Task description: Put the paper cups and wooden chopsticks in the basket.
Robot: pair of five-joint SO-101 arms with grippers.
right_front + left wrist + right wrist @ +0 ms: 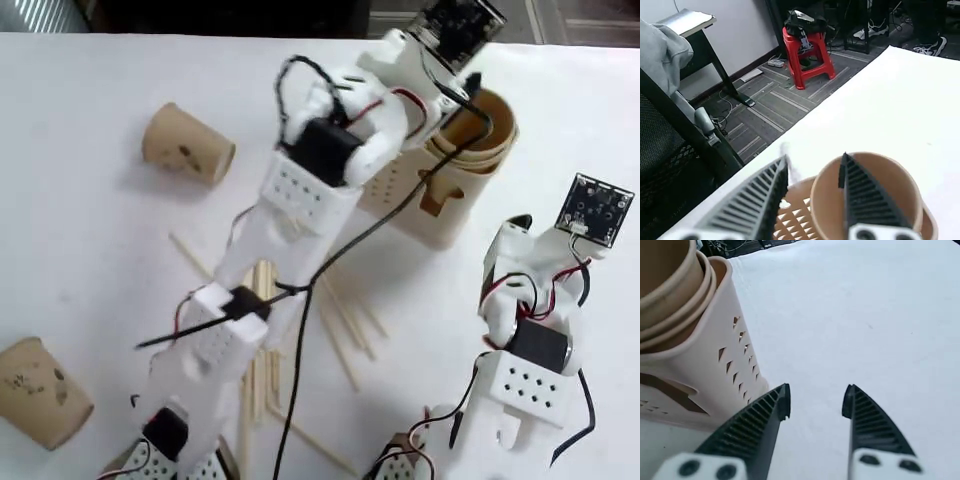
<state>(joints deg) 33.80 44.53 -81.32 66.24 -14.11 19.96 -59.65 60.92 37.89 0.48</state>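
Over the cream, perforated plastic basket [440, 215], the left gripper [814, 159] is hanging open astride a rim of the nested brown paper cups [670, 295], gripping nothing. Two more are lying sideways: the far cup [187, 143] and the near cup [40, 392]. Thin wooden chopsticks [262, 282] are lying scattered, mostly running near-to-far. The right gripper [817, 390] is gaping empty beside the basket.

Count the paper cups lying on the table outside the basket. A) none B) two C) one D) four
B: the far cup and the near cup both lie on their sides on the table, left of the basket.
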